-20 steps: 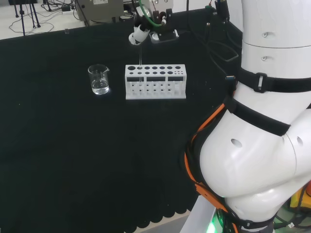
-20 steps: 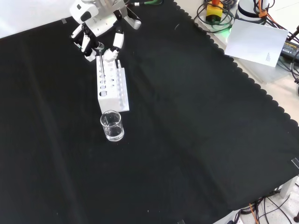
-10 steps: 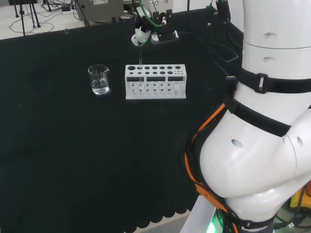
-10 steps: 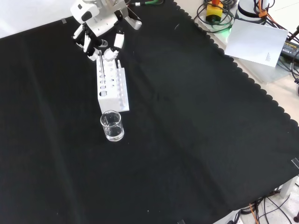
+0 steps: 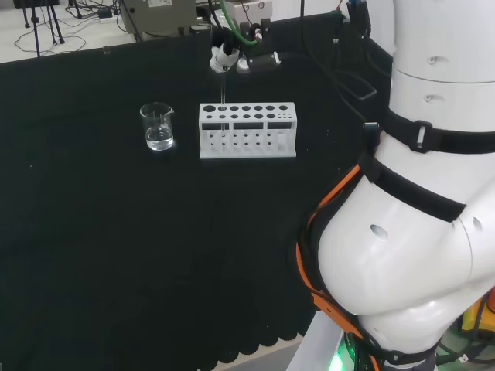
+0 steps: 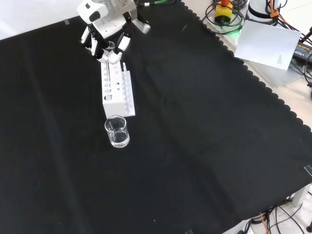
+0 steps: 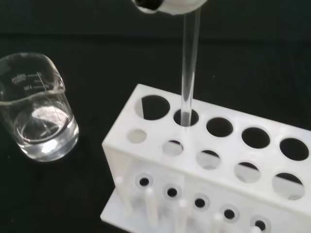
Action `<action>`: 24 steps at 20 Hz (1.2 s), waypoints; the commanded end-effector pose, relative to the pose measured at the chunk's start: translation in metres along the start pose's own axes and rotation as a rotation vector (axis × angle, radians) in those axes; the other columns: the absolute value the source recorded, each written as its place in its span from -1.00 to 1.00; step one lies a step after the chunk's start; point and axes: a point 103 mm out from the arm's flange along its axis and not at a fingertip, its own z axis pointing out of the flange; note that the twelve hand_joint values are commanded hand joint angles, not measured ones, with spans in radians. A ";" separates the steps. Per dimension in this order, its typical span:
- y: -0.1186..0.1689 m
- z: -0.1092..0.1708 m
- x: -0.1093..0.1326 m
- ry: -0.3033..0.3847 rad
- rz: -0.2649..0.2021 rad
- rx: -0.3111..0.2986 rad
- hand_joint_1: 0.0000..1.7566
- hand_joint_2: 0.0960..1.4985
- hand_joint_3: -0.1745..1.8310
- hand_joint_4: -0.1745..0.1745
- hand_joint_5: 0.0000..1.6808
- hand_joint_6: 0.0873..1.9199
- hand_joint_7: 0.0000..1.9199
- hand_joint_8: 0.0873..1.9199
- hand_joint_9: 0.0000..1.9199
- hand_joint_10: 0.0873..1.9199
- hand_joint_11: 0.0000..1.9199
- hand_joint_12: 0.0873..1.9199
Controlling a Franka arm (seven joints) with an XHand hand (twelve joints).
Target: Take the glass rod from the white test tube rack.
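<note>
From my station I see the hand (image 6: 105, 27) above the far end of the white test tube rack (image 6: 117, 90) in the front view, fingers curled and pinched on the top of the glass rod (image 7: 188, 68). In the wrist view the rod stands nearly upright, its lower end in the second hole of the rack's back row, counted from the beaker's side. The glass beaker (image 5: 158, 127) stands just left of the rack in the head view, apart from it, with a little clear liquid inside. It bears white graduation marks and small print; I cannot read them. The rack sits flat on the black cloth (image 6: 204, 126).
</note>
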 end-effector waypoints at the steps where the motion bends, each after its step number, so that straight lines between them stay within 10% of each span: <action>1: -0.002 -0.009 0.012 0.022 -0.024 -0.115 0.44 0.10 -0.38 -1.00 0.16 -0.06 0.21 -0.02 0.65 -0.13 -0.21 0.22; 8: -0.006 -0.042 0.031 0.004 -0.029 -0.268 0.50 -0.28 0.02 -1.00 0.31 -0.18 0.34 -0.03 0.65 -0.11 0.01 0.01; 24: -0.043 -0.091 0.033 0.003 -0.022 -0.253 0.51 -0.32 -0.02 -1.00 0.45 -0.44 0.43 -0.20 0.69 -0.24 0.08 -0.09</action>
